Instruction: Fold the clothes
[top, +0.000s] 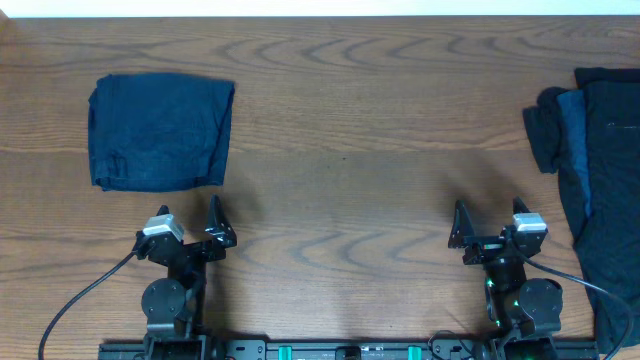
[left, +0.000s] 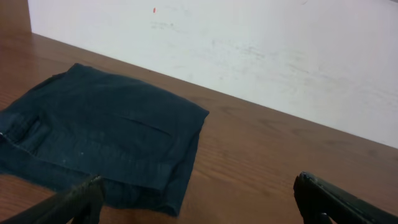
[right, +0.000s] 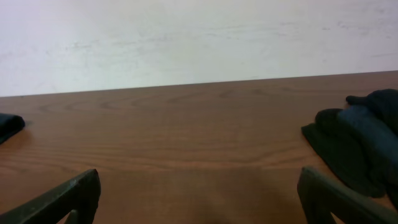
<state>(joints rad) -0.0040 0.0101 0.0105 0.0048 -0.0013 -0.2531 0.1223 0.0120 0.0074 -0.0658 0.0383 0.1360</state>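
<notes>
A folded navy garment (top: 160, 132) lies as a rough rectangle at the table's far left; in the left wrist view this same folded cloth (left: 99, 137) spreads ahead and left of my fingers. A rumpled dark heap of clothes (top: 595, 180) runs along the right edge, and its far end shows at the right of the right wrist view. My left gripper (top: 190, 222) rests near the front edge below the folded garment, open and empty. My right gripper (top: 490, 222) sits at the front right, left of the heap, open with nothing between its fingers.
Bare wooden table (top: 350, 150) stretches between the two piles. A white wall (left: 261, 43) stands behind the table's far edge. Black cables (top: 70, 300) trail from both grippers at the front.
</notes>
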